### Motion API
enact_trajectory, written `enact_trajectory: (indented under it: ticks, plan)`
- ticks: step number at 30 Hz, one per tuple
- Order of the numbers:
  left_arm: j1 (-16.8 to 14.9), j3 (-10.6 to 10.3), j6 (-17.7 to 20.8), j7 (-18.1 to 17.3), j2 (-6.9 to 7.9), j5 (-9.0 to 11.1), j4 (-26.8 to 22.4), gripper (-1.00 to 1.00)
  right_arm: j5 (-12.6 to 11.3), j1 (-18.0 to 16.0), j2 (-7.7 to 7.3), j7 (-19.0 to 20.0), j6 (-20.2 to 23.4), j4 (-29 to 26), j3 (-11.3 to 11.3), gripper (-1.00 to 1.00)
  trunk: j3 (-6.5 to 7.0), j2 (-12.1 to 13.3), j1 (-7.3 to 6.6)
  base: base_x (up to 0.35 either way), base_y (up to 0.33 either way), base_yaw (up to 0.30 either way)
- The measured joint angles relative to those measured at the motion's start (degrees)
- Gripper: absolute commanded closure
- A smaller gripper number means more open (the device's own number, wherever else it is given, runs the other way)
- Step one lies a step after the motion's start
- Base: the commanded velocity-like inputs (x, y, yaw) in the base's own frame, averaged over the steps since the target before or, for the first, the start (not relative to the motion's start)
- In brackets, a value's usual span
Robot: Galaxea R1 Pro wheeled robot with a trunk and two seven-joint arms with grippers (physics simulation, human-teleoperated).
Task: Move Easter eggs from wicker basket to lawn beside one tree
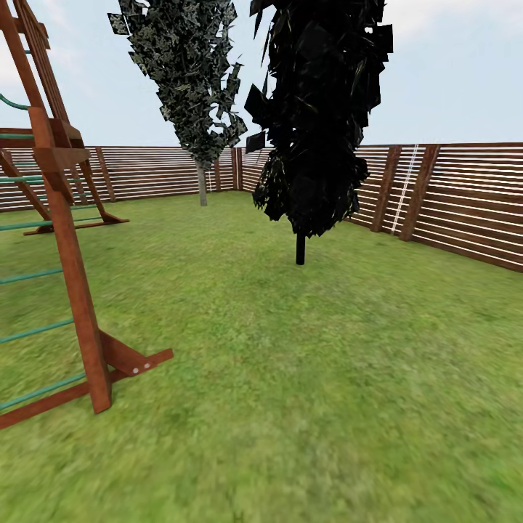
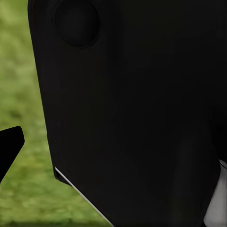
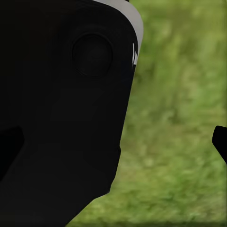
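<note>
Lawn [image 1: 305,378] runs flat and mottled green from the near edge out to a slatted brown fence [image 1: 465,203] ringing the garden. Near the fence's far corner stands a tree [image 1: 202,181] with a pale trunk and grey-green foliage; nearer, toward the right fence, stands a dark, near-black cone-shaped tree [image 1: 319,109] on a thin black stem. A wooden climbing frame [image 1: 69,247] with teal rungs stands on the grass at the left edge. Both wrist views show blurred grass behind a large black robot body [image 2: 142,113]. One dark finger [image 2: 9,146] tip shows at each frame edge; whether either pair of jaws is apart or together cannot be told.
</note>
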Motion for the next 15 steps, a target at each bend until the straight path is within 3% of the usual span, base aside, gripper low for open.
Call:
enact_trajectory:
  ticks: [15]
  plan:
    - [0.0, 0.0, 0.0, -0.01, 0.01, 0.0, 0.0, -1.0, 0.01, 0.0, 0.0, 0.0, 0.0, -0.02, 0.0, -1.0, 0.0, 0.0, 0.0, 0.0, 0.0, 0.0]
